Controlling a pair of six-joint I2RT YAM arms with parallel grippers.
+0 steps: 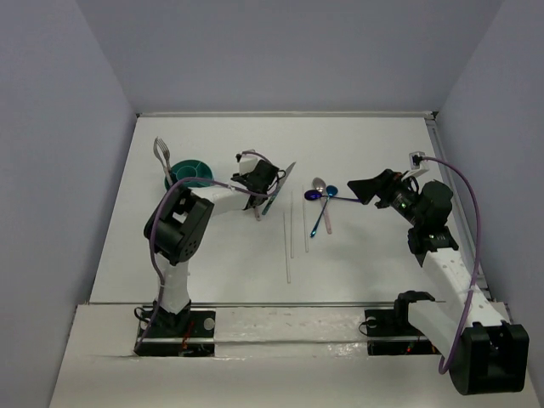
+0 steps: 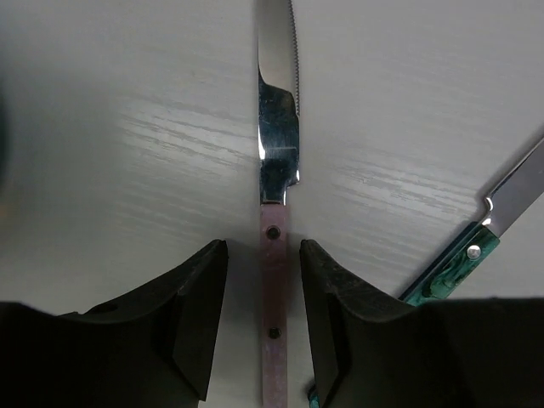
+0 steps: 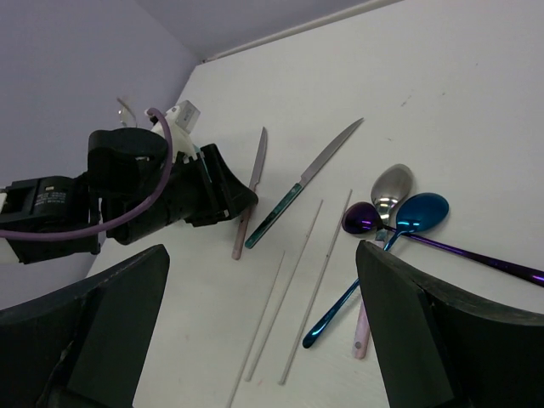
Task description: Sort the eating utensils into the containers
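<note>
The slim pink-handled knife, its riveted matte handle and glossy serrated blade laid flat on the pale grained worktop, is bracketed without contact by the parted left end effector, while the right end effector is held wide apart, grasping nothing.

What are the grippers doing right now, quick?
Left gripper: open, one finger on each side of the pink-handled knife, not gripping it yet.
Right gripper: open wide, holding nothing.
</note>
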